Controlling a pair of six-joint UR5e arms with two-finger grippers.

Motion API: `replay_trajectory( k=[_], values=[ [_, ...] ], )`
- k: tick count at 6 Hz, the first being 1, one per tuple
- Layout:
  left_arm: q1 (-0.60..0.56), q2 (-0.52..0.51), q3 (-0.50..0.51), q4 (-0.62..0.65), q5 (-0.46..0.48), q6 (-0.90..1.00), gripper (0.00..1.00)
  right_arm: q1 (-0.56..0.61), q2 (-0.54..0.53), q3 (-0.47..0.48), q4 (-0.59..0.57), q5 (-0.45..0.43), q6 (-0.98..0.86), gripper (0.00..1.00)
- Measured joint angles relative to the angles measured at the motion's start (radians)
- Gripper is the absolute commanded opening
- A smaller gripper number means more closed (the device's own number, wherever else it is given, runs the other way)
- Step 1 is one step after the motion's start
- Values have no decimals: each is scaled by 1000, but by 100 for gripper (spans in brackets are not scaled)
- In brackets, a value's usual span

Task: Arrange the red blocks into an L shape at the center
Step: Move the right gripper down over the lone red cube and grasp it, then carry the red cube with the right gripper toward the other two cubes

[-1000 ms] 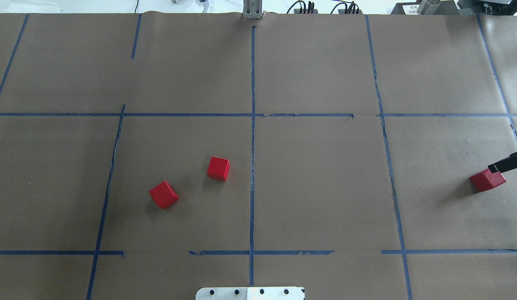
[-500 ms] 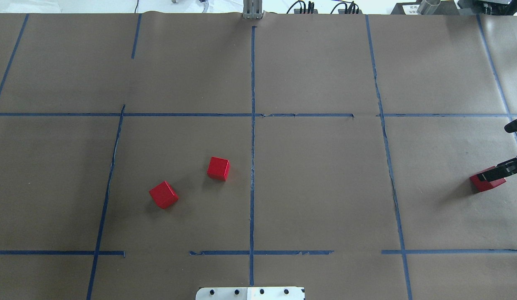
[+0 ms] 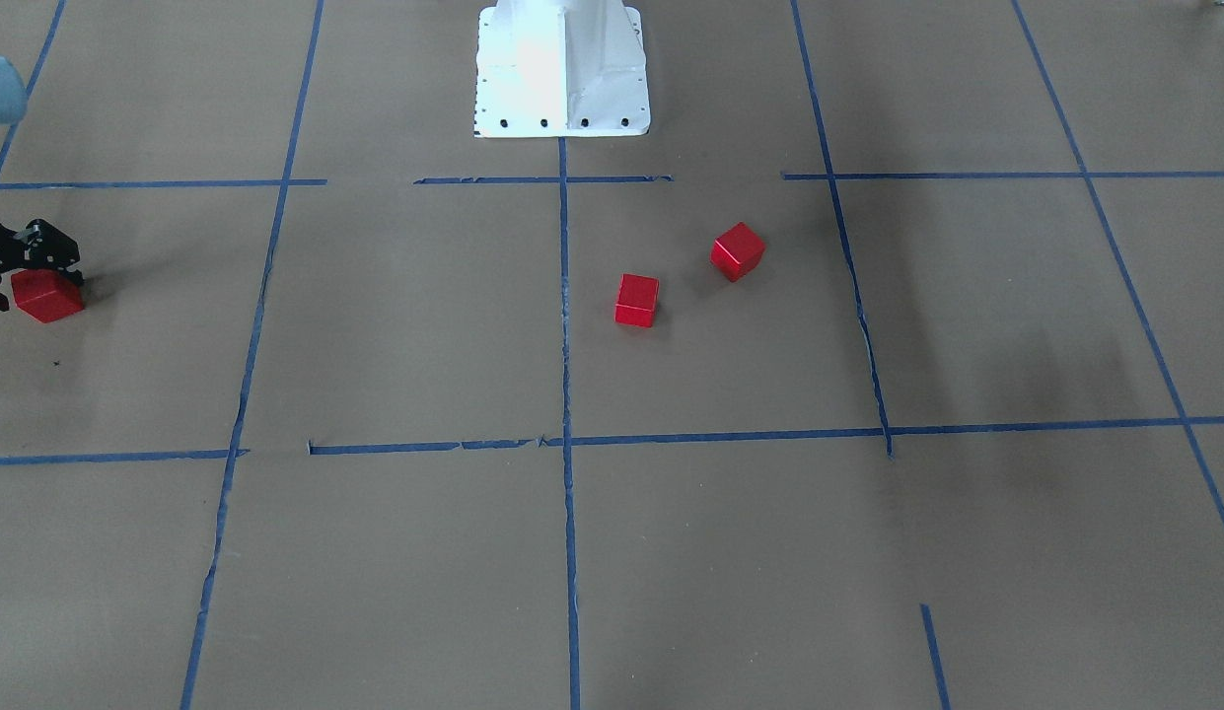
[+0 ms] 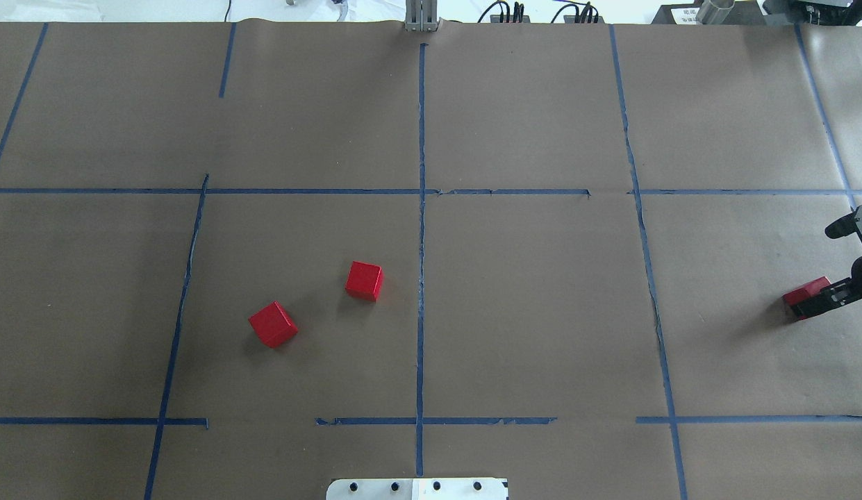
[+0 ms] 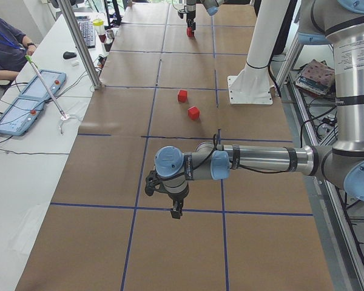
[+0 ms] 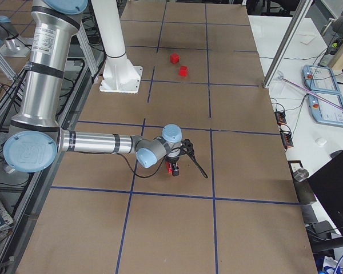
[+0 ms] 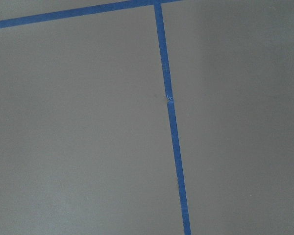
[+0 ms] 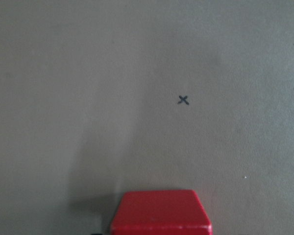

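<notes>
Two red blocks [image 4: 365, 280] [image 4: 273, 324] lie apart in the left half of the center cell, left of its middle tape line [image 4: 421, 305]; they also show in the front view [image 3: 637, 300] [image 3: 738, 250]. The third red block [image 4: 806, 289] lies far right, outside the center cell. My right gripper [image 4: 819, 274] is open and down around it, one finger on each side; this shows in the front view too [image 3: 30, 281]. The right wrist view shows that block [image 8: 160, 211] at its bottom edge. My left gripper [image 5: 176, 211] shows only in the exterior left view and is open.
The white robot base [image 3: 560, 69] stands at the near table edge. Blue tape lines [image 4: 639, 208] split the brown paper into cells. An operator [image 5: 3, 42] sits at a side table with control tablets. A small black cross mark [image 8: 183, 100] is on the paper beyond the third block.
My right gripper has come further into view from the right and lowered over the far-right red block, now covering more of it. The two center blocks have not moved.
</notes>
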Motion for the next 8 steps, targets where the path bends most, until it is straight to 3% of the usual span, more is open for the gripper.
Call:
replay_trajectory(
  k=[1, 2, 4, 5, 8],
  values=[
    [0, 0, -1, -1, 0, 0, 100, -4, -2, -3, -1, -1, 0, 13],
    [0, 0, -2, -1, 0, 0, 100, -4, -3, -3, -2, -2, 0, 0],
    [0, 0, -4, 0, 0, 0, 100, -4, 19, 9, -24, 3, 6, 1],
    [0, 0, -6, 0, 0, 0, 100, -2, 72, 30, -102, 3, 15, 0],
    [0, 0, -9, -1, 0, 0, 100, -34, 329, 76, -305, 3, 235, 0]
  ],
)
